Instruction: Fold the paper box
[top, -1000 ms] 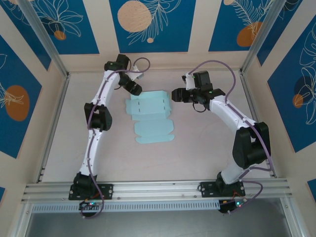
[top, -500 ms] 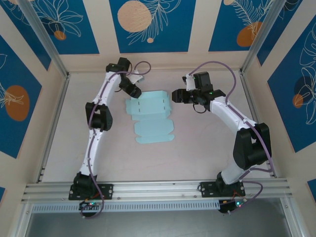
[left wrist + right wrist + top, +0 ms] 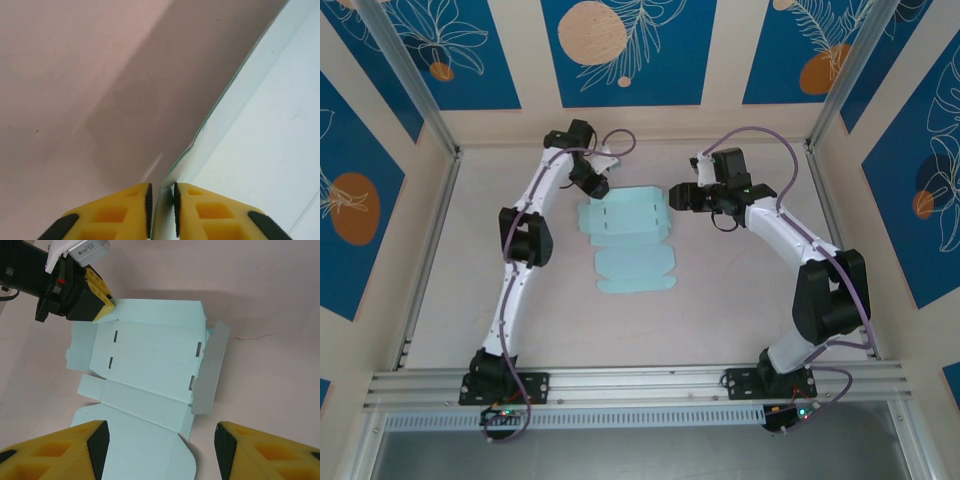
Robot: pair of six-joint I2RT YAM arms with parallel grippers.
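On the table, toward its far side and between the two arms, the paper box is laid out as a flat die-cut sheet of pale blue card. It is judged light, thin and easily creased, so it is best taken by an edge or flap. The left gripper is closed narrowly on its far-left corner, while the right gripper is held wide above it. One side flap is raised, and small slots are cut near the creases.

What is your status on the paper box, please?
Left claw pinching a far corner of the paper box. Right claw open beside it. Sheet unfolded, one side flap raised. Nothing blocking.
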